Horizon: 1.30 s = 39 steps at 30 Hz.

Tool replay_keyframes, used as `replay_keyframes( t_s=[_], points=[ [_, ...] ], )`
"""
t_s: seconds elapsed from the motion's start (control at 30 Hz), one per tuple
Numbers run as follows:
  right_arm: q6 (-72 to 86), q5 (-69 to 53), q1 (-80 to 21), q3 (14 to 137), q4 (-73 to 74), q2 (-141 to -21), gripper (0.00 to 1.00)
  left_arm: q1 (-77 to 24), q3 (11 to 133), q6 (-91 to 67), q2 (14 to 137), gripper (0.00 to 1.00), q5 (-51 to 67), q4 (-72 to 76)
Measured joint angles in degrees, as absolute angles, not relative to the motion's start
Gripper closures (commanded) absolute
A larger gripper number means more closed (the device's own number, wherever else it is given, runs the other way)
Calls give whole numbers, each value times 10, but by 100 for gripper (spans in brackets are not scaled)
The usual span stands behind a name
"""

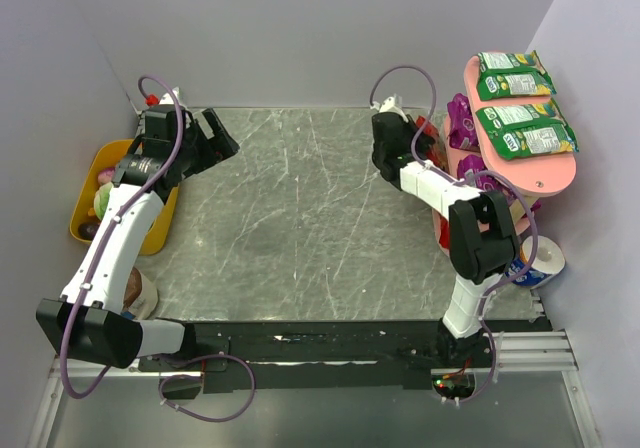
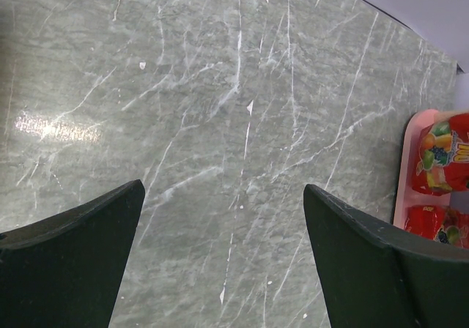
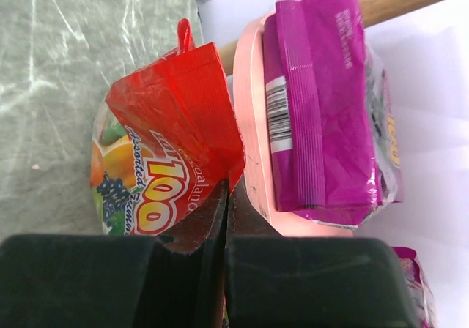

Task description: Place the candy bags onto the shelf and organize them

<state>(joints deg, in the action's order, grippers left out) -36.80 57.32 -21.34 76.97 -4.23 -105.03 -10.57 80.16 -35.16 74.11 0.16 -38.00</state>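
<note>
We take this for a robotics lab test cell, not a home or shop. Plain pale walls (image 1: 300, 28) box in a grey marble-patterned table (image 1: 300, 218). Along the bottom of the frame, a left arm (image 1: 105, 258) and a right arm (image 1: 470, 268) stand by bare metal rails (image 1: 530, 353), with purple cables (image 1: 210, 408) looping loose. A pink shelf (image 1: 545, 180) stands at the right edge, a yellow bowl (image 1: 82, 208) at the left.

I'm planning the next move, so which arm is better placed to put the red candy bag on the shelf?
Right. The right end effector is shut on the red candy bag, beside the pink shelf. The left end effector hangs open and empty over the table, away from the shelf.
</note>
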Motion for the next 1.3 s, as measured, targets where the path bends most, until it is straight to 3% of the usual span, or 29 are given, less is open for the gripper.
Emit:
replay_keyframes(
  t_s=[1.3],
  points=[
    [-267, 500, -147, 798, 97, -1167, 100, -94, 799, -345, 741, 4, 2, -380]
  ],
)
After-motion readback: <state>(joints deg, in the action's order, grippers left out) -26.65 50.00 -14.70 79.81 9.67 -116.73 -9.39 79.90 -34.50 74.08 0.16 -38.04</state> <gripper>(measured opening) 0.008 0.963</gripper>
